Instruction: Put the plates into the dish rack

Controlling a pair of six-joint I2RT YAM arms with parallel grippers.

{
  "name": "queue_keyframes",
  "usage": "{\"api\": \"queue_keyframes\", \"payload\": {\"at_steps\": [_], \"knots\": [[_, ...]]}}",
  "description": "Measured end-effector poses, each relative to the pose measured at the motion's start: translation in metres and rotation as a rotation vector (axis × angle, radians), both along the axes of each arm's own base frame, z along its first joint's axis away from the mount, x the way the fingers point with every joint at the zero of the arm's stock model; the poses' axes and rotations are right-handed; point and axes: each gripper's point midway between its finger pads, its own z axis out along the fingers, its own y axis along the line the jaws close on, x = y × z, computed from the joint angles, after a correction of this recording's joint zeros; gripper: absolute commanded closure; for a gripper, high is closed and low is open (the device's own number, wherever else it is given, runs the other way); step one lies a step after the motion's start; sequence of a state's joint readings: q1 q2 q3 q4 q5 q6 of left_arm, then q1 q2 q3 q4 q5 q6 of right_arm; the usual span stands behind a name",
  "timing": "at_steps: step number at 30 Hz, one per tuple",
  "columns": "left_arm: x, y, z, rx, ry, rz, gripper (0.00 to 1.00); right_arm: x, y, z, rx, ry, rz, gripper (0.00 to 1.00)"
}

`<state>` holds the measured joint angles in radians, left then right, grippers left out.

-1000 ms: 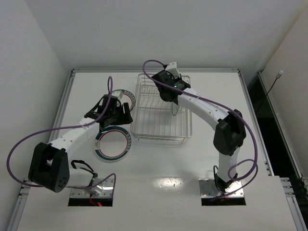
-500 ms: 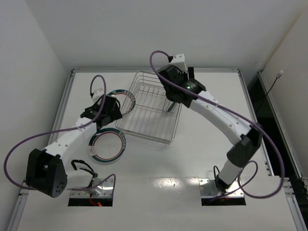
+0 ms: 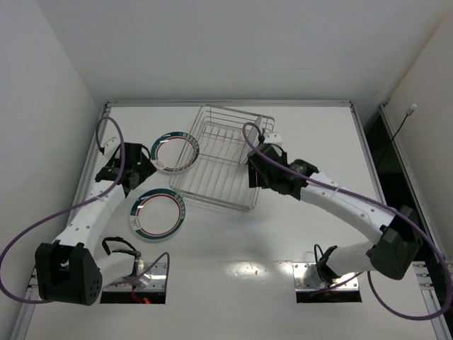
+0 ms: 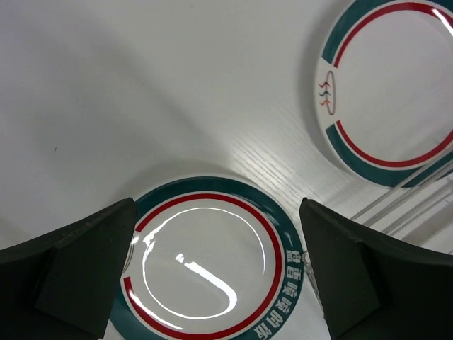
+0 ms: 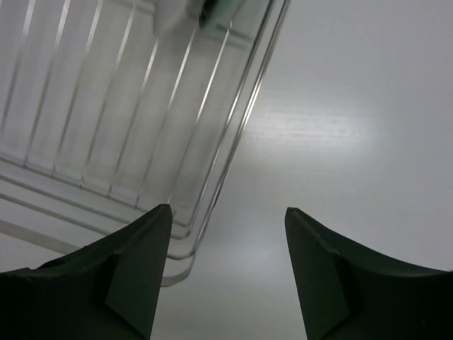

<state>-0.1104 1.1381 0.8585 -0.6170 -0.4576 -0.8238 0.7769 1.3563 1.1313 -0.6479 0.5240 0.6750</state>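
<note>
Two white plates with green-and-red ringed rims lie flat on the table left of the dish rack [image 3: 219, 159]: a far plate [image 3: 175, 151] and a near plate [image 3: 157, 212]. The silver wire rack sits skewed. My left gripper [image 3: 136, 173] is open and empty, hovering left of and between the plates; in the left wrist view the near plate [image 4: 212, 269] lies below the open left gripper [image 4: 217, 212] and the far plate [image 4: 396, 85] is upper right. My right gripper [image 3: 254, 178] is open and empty at the rack's right side, over its near corner [image 5: 177, 212]. The dark-rimmed and teal-blue plates are out of view.
Rack wires [image 4: 417, 198] show at the right edge of the left wrist view. A small dark green bit [image 5: 218, 10] shows at the rack's top in the right wrist view; I cannot tell what it is. Raised table edges [image 3: 95, 152] run left and back.
The rack has turned and shifted left. My right arm pulled back from the rack's far side to its near right side. My left gripper moved left, off the plates.
</note>
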Motion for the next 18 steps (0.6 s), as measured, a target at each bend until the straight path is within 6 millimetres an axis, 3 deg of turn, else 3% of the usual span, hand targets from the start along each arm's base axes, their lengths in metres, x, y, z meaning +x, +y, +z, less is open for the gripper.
{"api": "queue_keyframes", "payload": {"at_steps": [3, 9, 12, 16, 18], "knots": [[-0.007, 0.011, -0.011, -0.040, 0.027, 0.041, 0.01, -0.023, -0.002, -0.043, 0.007, 0.112, 0.003, 0.38], [-0.040, 0.020, -0.066, -0.178, 0.166, 0.111, 0.01, -0.027, 0.012, -0.065, 0.073, 0.163, 0.005, 0.38], [-0.056, 0.017, -0.087, -0.240, 0.233, 0.131, 0.01, -0.032, 0.013, -0.088, 0.068, 0.209, 0.007, 0.44], [-0.059, 0.013, -0.093, -0.298, 0.248, 0.127, 0.01, -0.038, 0.005, -0.120, 0.019, 0.277, -0.010, 0.57], [-0.059, 0.014, -0.094, -0.319, 0.246, 0.131, 0.01, -0.037, 0.000, -0.130, 0.019, 0.291, -0.034, 0.57]]}}
